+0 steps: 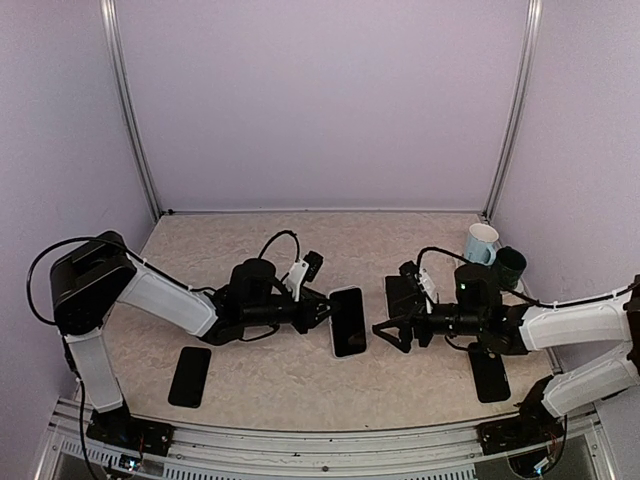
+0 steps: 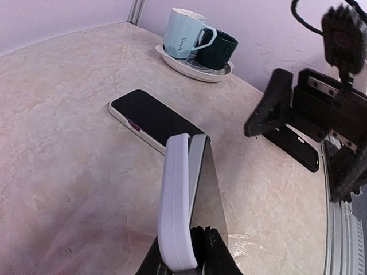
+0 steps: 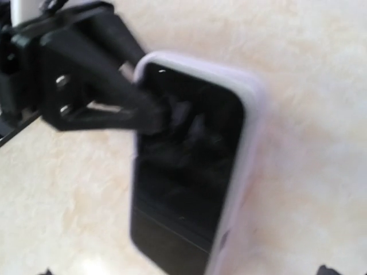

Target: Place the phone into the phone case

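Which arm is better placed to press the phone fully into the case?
Right. The left gripper is shut on the case with the phone in it, so it is busy holding. The right gripper is open, empty and facing the phone close by.

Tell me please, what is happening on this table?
The left gripper is shut on a phone that sits in a pale case, holding it over the table. The right gripper is open, close beside it but not touching. Whether the phone is fully pressed in cannot be told.
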